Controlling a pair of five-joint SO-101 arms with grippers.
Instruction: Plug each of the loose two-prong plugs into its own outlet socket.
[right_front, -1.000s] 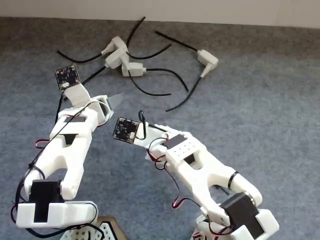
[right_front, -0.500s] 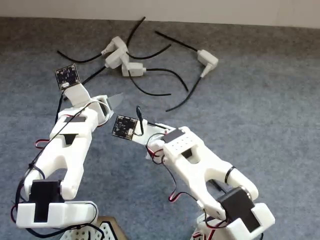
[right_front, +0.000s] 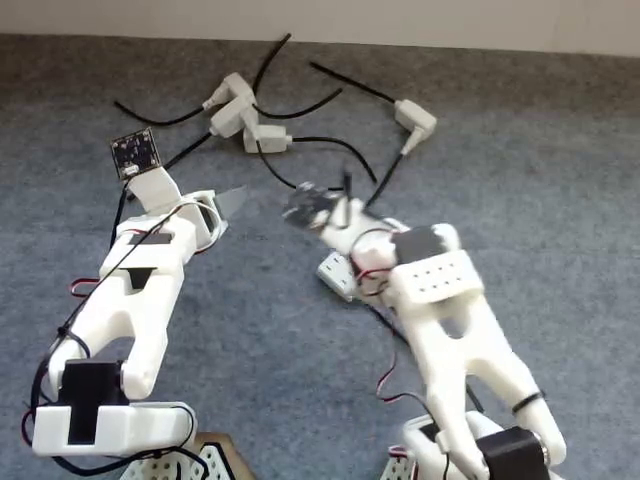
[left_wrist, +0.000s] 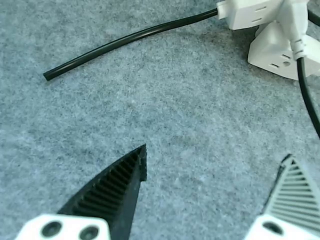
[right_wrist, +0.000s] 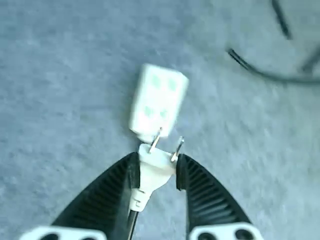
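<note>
My right gripper is shut on a white two-prong plug. The prongs point at a white outlet block that lies on the carpet just beyond them, without touching it. In the high view that outlet block lies mid-table beside the right arm. My left gripper hangs open over bare carpet, with nothing between its fingers. Beyond it lie two white outlet blocks and a black cord. A cluster of white outlets and plugs sits at the far left.
Another white plug with a black cord lies at the far right. Loose black cords curl across the far middle. Grey carpet covers the table, and a wall runs along the far edge.
The right arm has swung to the right and away from the left arm, and the white outlet block now shows beside it. The left arm has kept still.
</note>
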